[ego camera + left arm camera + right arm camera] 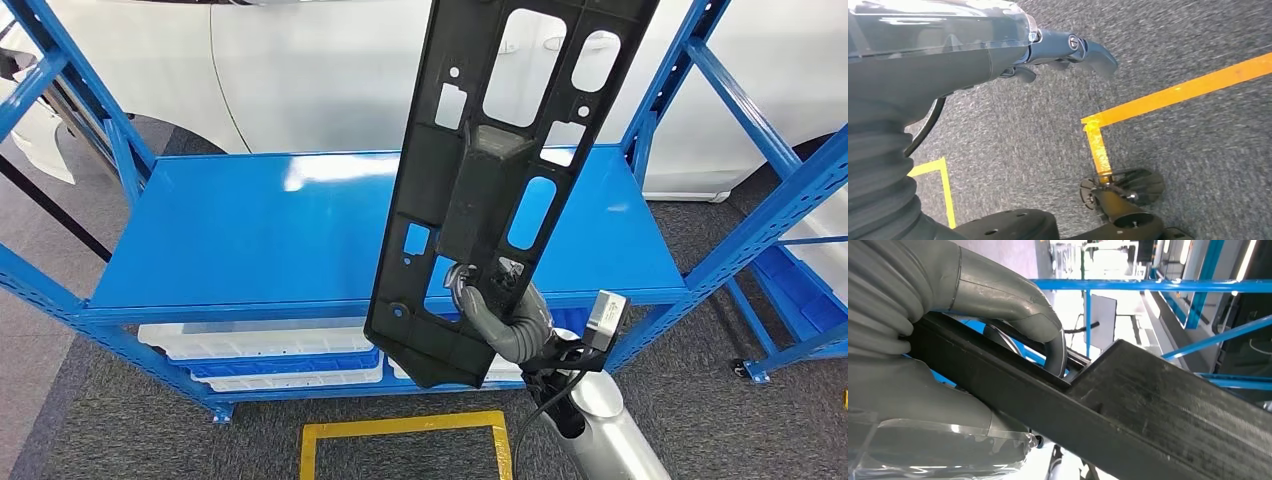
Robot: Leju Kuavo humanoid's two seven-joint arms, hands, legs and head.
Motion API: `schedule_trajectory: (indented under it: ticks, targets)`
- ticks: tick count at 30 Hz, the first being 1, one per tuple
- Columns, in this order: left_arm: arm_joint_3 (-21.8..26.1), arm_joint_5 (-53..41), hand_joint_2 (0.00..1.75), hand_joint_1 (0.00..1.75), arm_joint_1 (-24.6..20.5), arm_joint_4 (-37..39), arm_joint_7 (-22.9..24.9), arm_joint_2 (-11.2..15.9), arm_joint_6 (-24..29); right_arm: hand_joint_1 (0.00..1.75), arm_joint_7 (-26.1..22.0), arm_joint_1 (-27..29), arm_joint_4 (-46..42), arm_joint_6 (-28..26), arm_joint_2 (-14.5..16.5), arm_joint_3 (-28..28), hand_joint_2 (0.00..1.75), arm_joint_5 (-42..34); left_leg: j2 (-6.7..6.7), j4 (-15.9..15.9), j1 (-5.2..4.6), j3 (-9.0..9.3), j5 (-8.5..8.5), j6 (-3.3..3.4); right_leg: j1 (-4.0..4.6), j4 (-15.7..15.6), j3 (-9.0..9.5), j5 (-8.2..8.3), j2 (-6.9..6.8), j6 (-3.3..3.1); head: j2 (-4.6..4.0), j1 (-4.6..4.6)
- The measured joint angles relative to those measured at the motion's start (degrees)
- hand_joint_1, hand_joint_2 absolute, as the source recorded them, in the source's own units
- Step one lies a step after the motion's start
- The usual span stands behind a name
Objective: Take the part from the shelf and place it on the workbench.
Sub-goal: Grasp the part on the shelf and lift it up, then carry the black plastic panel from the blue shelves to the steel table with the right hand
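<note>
A long black plastic part with several cut-outs stands nearly upright in front of the blue shelf, lifted clear of its board. My right hand grips the part near its lower end, thumb hooked through one of the openings. In the right wrist view the thick grey thumb curls over the black part, with the hand pressed along its edge. My left hand hangs by my side over grey carpet, its fingers apart and holding nothing.
The shelf's blue uprights flank the part on both sides. White and blue bins sit on the lower level. A white car body stands behind. Yellow floor tape marks a box on the grey carpet in front.
</note>
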Motion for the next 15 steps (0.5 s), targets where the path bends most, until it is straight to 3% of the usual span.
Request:
schedule_trajectory:
  ticks: [2,3,5,6,7,8,9,11,12,13,15]
  targets:
    - [0.0,-0.2,1.75,0.0,-0.1,0.0,0.1,0.0,-0.2,1.75,0.1,0.1,-0.2,-0.1,0.4,-0.8,1.75,0.3,0.15,-0.6,0.23,-0.42,0.99,0.78,-0.13,1.1,-0.62,-1.4,0.1,0.66,0.0,0.0]
    - [0.0,-0.3,1.75,0.0,-0.2,0.0,0.1,0.0,-0.3,1.75,0.1,0.1,-0.2,-0.1,0.5,-1.1,1.75,0.4,0.24,-0.8,0.35,-0.82,1.52,1.13,-0.21,3.2,-1.47,-3.39,0.13,0.95,0.0,0.0]
    - [0.0,-0.4,1.75,0.0,-0.3,0.0,0.2,0.0,-0.3,1.75,0.1,0.3,-0.3,-0.1,0.7,-1.5,1.75,0.6,0.35,-0.8,0.31,-2.0,2.39,1.49,-0.4,10.5,-3.98,-8.61,0.09,1.45,0.0,0.0]
    - [0.0,-0.5,1.75,0.0,-0.4,0.0,0.2,0.0,-0.3,1.75,0.1,0.4,-0.3,-0.1,0.7,-1.6,1.75,0.7,0.37,-0.8,0.29,-2.67,2.84,1.49,-0.45,14.0,-4.94,-10.38,0.08,1.65,0.0,0.0]
    - [0.0,-0.5,1.75,0.0,-0.4,0.0,0.2,0.0,-0.4,1.75,0.1,0.5,-0.3,-0.1,0.8,-1.7,1.75,0.8,0.38,-0.7,0.27,-3.34,3.29,1.44,-0.47,15.9,-5.05,-11.0,0.08,1.78,0.0,0.0]
    - [0.0,-0.6,1.75,0.0,-0.4,0.0,0.2,0.0,-0.5,1.75,0.1,0.5,-0.3,-0.1,0.9,-1.8,1.75,1.0,0.39,-0.6,0.27,-4.0,3.72,1.35,-0.49,15.6,-4.02,-10.44,0.07,1.83,0.0,0.0]
    - [0.0,-0.6,1.75,0.0,-0.4,0.0,0.2,0.0,-0.6,1.75,0.1,0.6,-0.3,-0.1,1.0,-2.0,1.75,1.2,0.38,-0.4,0.27,-4.62,4.12,1.21,-0.52,13.1,-1.88,-9.09,0.05,1.79,0.0,0.0]
    - [0.0,-0.6,1.75,0.0,-0.4,0.0,0.2,0.0,-0.8,1.75,0.1,0.5,-0.6,-0.1,1.3,-2.1,1.75,1.5,0.33,0.0,0.21,-5.62,4.83,0.8,-0.43,4.8,3.92,-6.92,0.04,1.4,0.0,0.0]
    - [0.0,-0.6,1.75,0.0,-0.3,0.0,0.2,0.0,-0.8,1.75,0.1,0.5,-0.9,-0.1,1.5,-2.1,1.75,1.6,0.3,0.0,0.16,-5.88,5.2,0.51,-0.28,1.8,5.84,-6.4,0.08,1.03,0.0,0.01]
    - [0.0,-0.6,1.75,0.0,-0.3,0.0,0.3,0.0,-0.9,1.75,0.1,0.5,-1.2,-0.1,1.6,-2.2,1.75,1.7,0.28,0.0,0.11,-6.03,5.6,0.18,-0.11,0.0,6.83,-6.36,0.14,0.62,0.0,0.01]
    - [0.0,-0.6,1.75,0.0,-0.2,0.0,0.3,0.0,-1.0,1.75,0.1,0.5,-1.5,0.0,1.8,-2.3,1.75,1.8,0.24,-0.4,0.06,-6.16,6.58,-0.56,0.05,-0.6,6.45,-5.78,0.22,-0.26,0.0,0.02]
